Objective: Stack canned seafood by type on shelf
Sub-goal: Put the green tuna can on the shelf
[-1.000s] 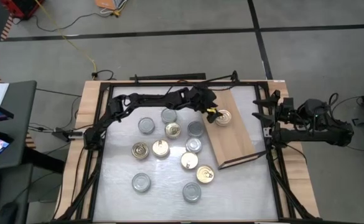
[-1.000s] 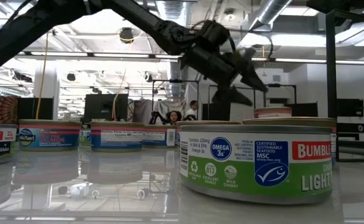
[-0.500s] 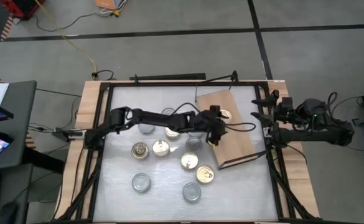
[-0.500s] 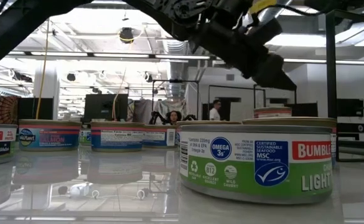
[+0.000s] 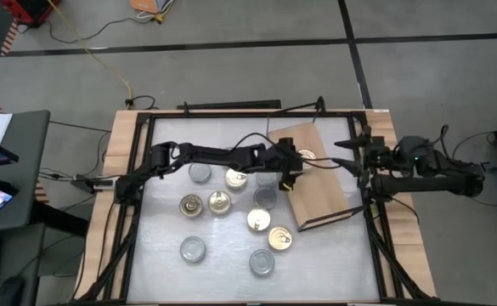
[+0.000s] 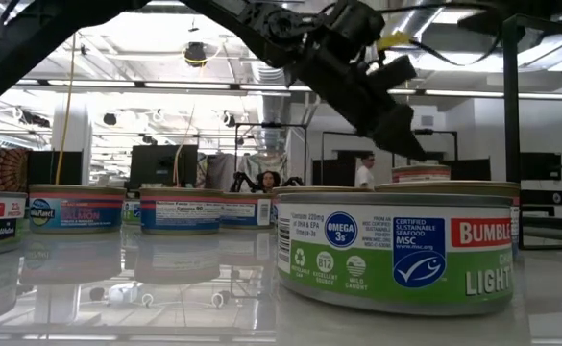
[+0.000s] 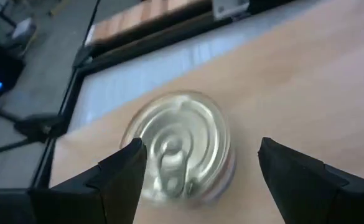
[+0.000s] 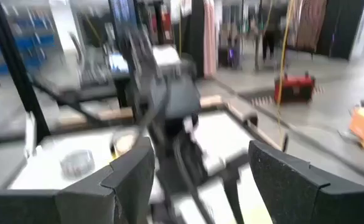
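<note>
Desk (image 5: 146, 263): white top with a pale wooden rim and dark frame rails.
Shelf (image 5: 324, 191): light-brown wooden board with a darker edge, lying flat and slightly askew on the desk's right part.
Tin on shelf (image 5: 306, 156): gold pull-tab lid, standing at the board's far end; in the left wrist view the same tin (image 7: 180, 144) sits on the wood between the two dark fingers, with a gap on the right side.
Left gripper (image 5: 294, 166): reached across the desk to the shelf's left edge, just beside the gold-lidded tin; fingers (image 7: 122, 171) spread wide, holding nothing.
Right gripper (image 5: 347, 155): waiting at the desk's right rim beside the shelf; fingers (image 8: 132, 171) apart, nothing between them.
Loose tins, gold lids: a cluster at mid-desk, among them one (image 5: 236, 178) near the left arm and one (image 5: 279, 238) close to the shelf's near corner.
Loose tins, silver-grey lids: one (image 5: 200, 172) under the left arm, one (image 5: 192, 249) and another (image 5: 262, 263) toward the desk's near side.
Nearest tin, low view (image 6: 396, 252): green and white label reading "OMEGA 3s", "CERTIFIED SUSTAINABLE SEAFOOD MSC", "BUMBLE" and "LIGHT", the last two cut off.
Blue-labelled tin, low view (image 6: 77, 208): label reads "SALMON"; other print too small to read.
</note>
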Robot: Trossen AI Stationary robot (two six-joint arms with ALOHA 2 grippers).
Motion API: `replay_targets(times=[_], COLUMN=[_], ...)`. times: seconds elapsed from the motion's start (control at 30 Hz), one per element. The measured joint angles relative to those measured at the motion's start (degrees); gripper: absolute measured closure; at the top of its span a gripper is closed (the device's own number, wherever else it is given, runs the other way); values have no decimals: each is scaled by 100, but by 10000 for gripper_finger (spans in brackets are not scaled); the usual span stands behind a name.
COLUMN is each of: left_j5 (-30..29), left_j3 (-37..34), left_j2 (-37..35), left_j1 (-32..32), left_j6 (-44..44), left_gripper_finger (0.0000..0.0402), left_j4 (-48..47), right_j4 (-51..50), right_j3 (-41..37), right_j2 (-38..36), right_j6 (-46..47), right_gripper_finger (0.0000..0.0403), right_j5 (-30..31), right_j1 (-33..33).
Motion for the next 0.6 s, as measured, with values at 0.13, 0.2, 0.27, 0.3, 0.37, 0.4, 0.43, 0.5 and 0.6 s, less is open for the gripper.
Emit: replay_targets(times=[0.13, 0.2, 0.27, 0.3, 0.37, 0.4, 0.43, 0.5, 0.6], left_j5=[-322, -337, -390, -410, -413, -415, -424, -414, -419], left_j3=[25, 28, 22, 10, 4, 5, 7, -19, -589], left_j2=[-373, -463, -483, -498, -573, -624, -679, -782, -1071], left_j1=[-21, -21, -21, -33, -49, -66, -92, -156, -282], left_j6=[-410, -468, -486, -502, -537, -545, -547, -548, -508], left_gripper_finger=[119, 127, 135, 140, 149, 153, 158, 165, 175], left_j4=[-224, -418, -690, -878, -1192, -1324, -1424, -1571, -1371], right_j4=[-153, -64, -19, -32, -90, -93, -87, -53, -49], right_j3=[-2, 0, 0, 0, 0, 0, 0, 0, 0], right_j2=[22, 19, 22, 22, 20, 22, 22, 22, 22], right_j6=[-21, -21, -19, -15, 15, 19, 15, 25, 121], right_gripper_finger=[120, 120, 120, 120, 120, 120, 120, 120, 120], right_j5=[54, 58, 56, 56, 80, 147, 231, 529, 1155], right_j1=[-22, 27, 81, 116, 173, 187, 197, 202, 196])
